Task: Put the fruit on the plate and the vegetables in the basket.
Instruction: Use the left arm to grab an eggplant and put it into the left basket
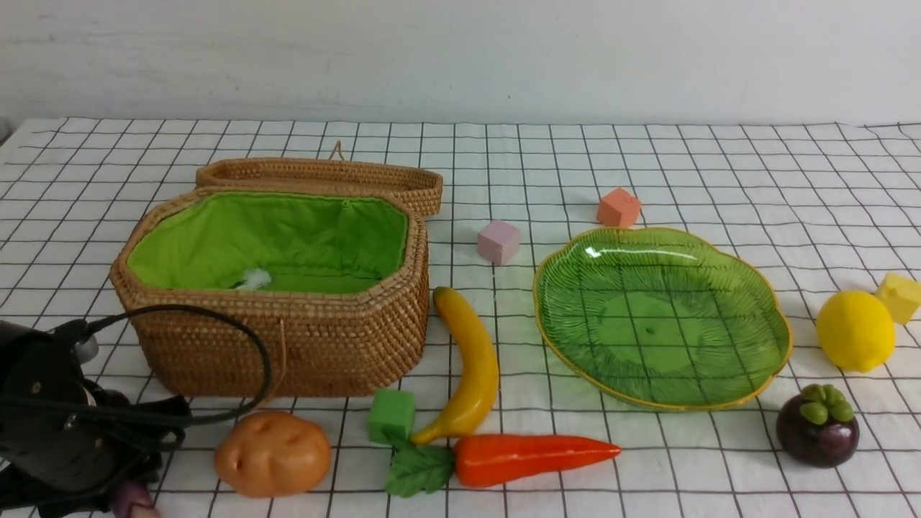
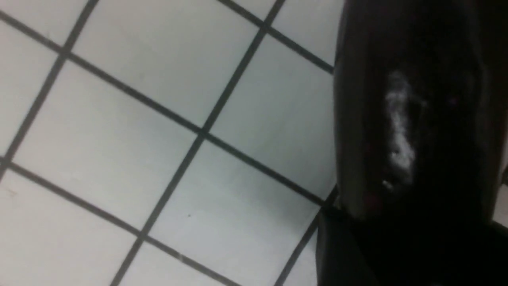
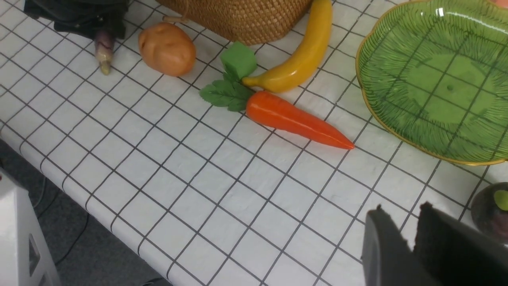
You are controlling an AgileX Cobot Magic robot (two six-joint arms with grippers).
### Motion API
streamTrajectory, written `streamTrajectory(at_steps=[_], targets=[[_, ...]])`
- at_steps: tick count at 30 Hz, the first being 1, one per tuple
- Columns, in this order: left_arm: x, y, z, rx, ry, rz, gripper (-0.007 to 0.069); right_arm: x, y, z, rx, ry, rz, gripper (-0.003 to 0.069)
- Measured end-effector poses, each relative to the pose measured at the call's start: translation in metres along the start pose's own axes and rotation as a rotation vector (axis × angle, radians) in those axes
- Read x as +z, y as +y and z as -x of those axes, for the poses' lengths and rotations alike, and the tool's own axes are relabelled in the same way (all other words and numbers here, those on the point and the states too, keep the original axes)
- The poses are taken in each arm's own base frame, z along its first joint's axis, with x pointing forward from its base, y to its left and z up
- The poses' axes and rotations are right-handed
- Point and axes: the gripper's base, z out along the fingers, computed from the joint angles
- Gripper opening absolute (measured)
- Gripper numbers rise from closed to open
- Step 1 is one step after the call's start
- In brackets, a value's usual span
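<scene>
The brown wicker basket stands open at the left and shows a green lining. The green glass plate sits to its right with nothing on it. Between them lie the banana and the carrot, and the potato is in front of the basket. The lemon and the mangosteen lie right of the plate. My left gripper is low over the eggplant, whose stem end sticks out. Its jaws are lost in the dark. My right gripper hovers near the mangosteen, fingers nearly together, holding nothing.
A green cube touches the carrot's leaves. A pink cube and an orange cube sit behind the plate, and a yellow cube is beside the lemon. The basket's lid lies behind it. The table's near edge is close.
</scene>
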Motion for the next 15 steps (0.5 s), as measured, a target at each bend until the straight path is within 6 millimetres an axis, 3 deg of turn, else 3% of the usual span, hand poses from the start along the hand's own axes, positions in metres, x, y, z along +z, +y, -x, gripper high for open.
streamTrajectory(at_steps=[4,7,8,12,15], targets=[[-0.009,0.009,-0.005,0.026,0.032,0.066,0.034,0.0,0.0,0.0,0.0,0.0,0.0,0.0151],[-0.036,0.016,-0.006,0.044,0.013,0.088,0.034,0.0,0.0,0.0,0.0,0.0,0.0,0.0151],[-0.036,0.016,-0.006,0.05,0.012,0.087,0.034,0.0,0.0,0.0,0.0,0.0,0.0,0.0151],[-0.108,0.021,-0.001,0.281,-0.094,0.036,0.034,0.0,0.0,0.001,0.0,-0.009,-0.002,0.0151],[-0.154,0.013,0.007,0.569,-0.244,-0.08,0.034,0.0,-0.001,0.003,0.0,-0.036,-0.007,0.0151]])
